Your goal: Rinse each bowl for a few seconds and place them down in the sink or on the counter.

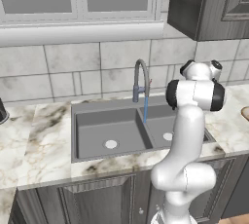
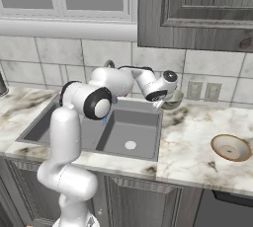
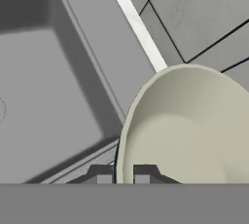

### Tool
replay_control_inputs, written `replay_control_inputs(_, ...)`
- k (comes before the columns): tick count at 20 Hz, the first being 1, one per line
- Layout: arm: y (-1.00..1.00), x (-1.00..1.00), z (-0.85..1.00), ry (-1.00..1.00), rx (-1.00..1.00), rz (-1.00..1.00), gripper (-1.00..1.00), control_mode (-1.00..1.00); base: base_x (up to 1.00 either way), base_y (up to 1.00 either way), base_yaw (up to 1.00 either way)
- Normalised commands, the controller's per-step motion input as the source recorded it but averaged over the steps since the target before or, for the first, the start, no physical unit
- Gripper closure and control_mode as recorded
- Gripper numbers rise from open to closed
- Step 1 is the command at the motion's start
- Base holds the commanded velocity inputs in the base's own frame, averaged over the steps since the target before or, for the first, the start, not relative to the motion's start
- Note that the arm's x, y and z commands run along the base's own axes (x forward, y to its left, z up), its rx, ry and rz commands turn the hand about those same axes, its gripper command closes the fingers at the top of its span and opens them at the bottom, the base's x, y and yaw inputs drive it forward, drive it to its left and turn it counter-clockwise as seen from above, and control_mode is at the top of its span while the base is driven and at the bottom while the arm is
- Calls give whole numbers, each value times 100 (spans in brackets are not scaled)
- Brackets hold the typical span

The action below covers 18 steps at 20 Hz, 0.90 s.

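Your gripper [image 3: 123, 173] is clamped on the rim of 1 bowl [image 3: 194, 125], held beside the sink [image 3: 44, 96]. It looks light, stiff, slick and breakable, so keep that rim pinch.

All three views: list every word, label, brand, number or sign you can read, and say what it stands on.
None: no readable text anywhere.
The cabinets, wall tiles, counter, sink, faucet and both bowls carry no lettering.
The two wall outlets are plain plates, unmarked.
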Motion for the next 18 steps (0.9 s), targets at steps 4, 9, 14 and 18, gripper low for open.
replay_control_inputs(4, -22, 24, -5, 0, -1, 0, 100, -100, 0, 0, 0)
replay_control_inputs(9, -20, 25, -8, 0, 0, 0, 100, -100, 0, 0, 0)
replay_control_inputs(14, -16, 26, -16, 1, 0, 0, 100, -100, 0, 0, 0)
replay_control_inputs(18, -20, 24, -20, 1, 0, 0, 100, -100, 0, 0, 0)
